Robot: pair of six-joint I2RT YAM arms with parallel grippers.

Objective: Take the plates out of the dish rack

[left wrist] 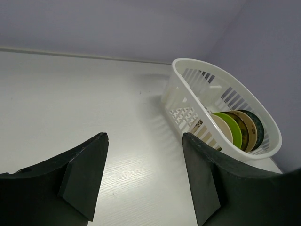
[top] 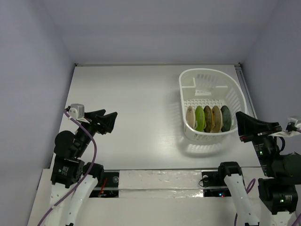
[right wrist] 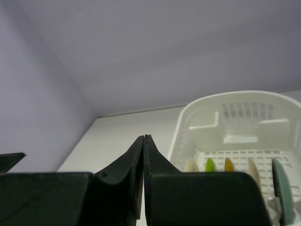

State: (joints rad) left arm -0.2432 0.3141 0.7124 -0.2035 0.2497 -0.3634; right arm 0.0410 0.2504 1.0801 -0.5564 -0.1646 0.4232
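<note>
The white oval dish rack (top: 187, 77) stands at the back right of the table. Several plates stand on edge in a row at its near end: cream (top: 190, 117), green (top: 200, 117), brownish (top: 208, 118), yellow-orange (top: 217, 117) and teal (top: 226, 117). My left gripper (top: 111, 114) is open and empty, over the left of the table, far from the rack. My right gripper (top: 239, 117) is shut and empty, just right of the rack's near end. The left wrist view shows the rack (left wrist: 188, 63) and plates (left wrist: 231, 128) beyond my open gripper (left wrist: 144, 135). The right wrist view shows the shut gripper (right wrist: 143, 137), the rack (right wrist: 221, 101) and the plate tops (right wrist: 209, 164).
The far half of the rack (top: 207, 87) holds only a moulded white insert. Pale walls close in the table on the left, back and right. A white taped strip (top: 160, 179) runs along the near edge between the arm bases.
</note>
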